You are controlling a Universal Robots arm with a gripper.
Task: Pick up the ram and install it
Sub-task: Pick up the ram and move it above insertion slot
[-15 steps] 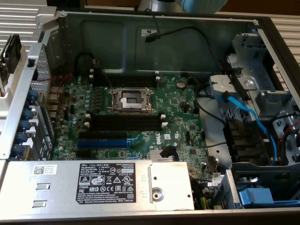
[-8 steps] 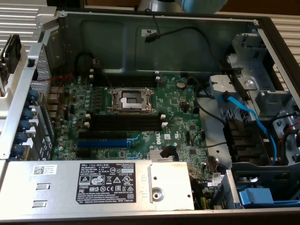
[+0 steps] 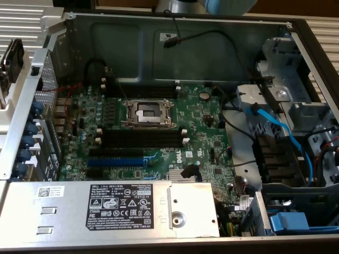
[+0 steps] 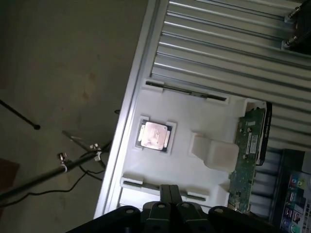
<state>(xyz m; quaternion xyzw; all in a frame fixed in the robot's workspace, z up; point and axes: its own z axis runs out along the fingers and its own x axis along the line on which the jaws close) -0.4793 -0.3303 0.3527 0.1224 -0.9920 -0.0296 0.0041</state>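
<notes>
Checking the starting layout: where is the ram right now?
In the wrist view the ram sits in narrow slots at the top and bottom edges of the white tray, with the processor chip between them, apart from the shut gripper.

Computer-assembly lab bench: open desktop case (image 3: 132,42) with motherboard (image 3: 201,121) and power supply (image 3: 63,211), white parts tray (image 4: 194,116) holding processor (image 4: 154,135) and ram (image 4: 248,155), on ribbed metal tabletop (image 4: 218,43).

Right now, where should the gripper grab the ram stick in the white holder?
I'd pinch the ram across its narrow width near the middle, coming down from above. It is a long thin stick sitting in the white holder, with its ends held in slots.
</notes>
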